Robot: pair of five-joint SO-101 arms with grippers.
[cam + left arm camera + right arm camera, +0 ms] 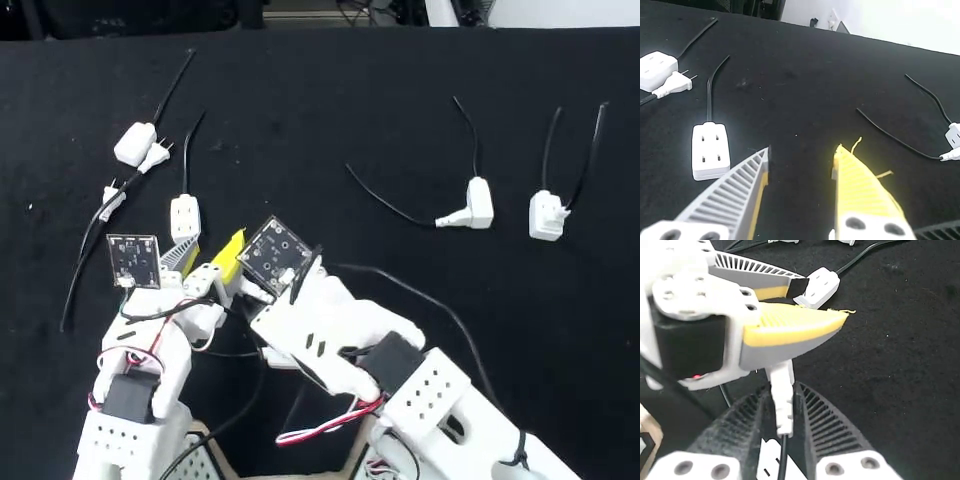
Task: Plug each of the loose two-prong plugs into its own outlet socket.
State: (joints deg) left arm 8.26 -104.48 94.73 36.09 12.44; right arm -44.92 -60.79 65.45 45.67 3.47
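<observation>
My left gripper (pixel 800 157) hangs open just above the black table, with a grey finger (pixel 742 187) and a yellow finger (pixel 862 190). A white four-hole outlet socket (pixel 711 151) lies just beyond the grey finger; it also shows in the high view (pixel 184 217). My right gripper (pixel 783 390) has black ribbed fingers shut on a white two-prong plug (pixel 782 402), whose cord trails back between them. It sits close behind the left gripper (pixel 790 327). Farther left lie another socket (pixel 134 143) and two loose plugs (pixel 155 157) (pixel 112 200).
At the right of the table lie two white outlet sockets, each with a plug already in it and two black cords. Both arms (pixel 330 330) crowd the near middle. Black cords run across the cloth at far left.
</observation>
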